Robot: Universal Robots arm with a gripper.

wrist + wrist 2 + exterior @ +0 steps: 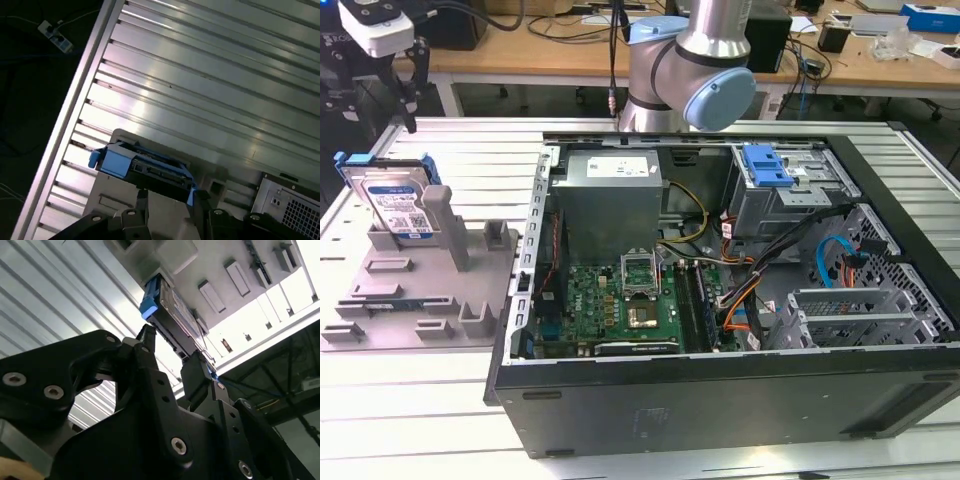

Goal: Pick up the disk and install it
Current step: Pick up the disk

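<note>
One step is in hand, we judge: the approach. Our gripper (171, 347), jaws spread and empty, hangs above the disk (392, 200) propped in the grey stand (430, 300). Grasping probably calls for straddling its edges squarely.

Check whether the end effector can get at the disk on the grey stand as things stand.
Probably yes: the end effector hangs open above the disk, whose blue-framed upper edge rises above the posts of the grey stand, and nothing shows between them.
</note>
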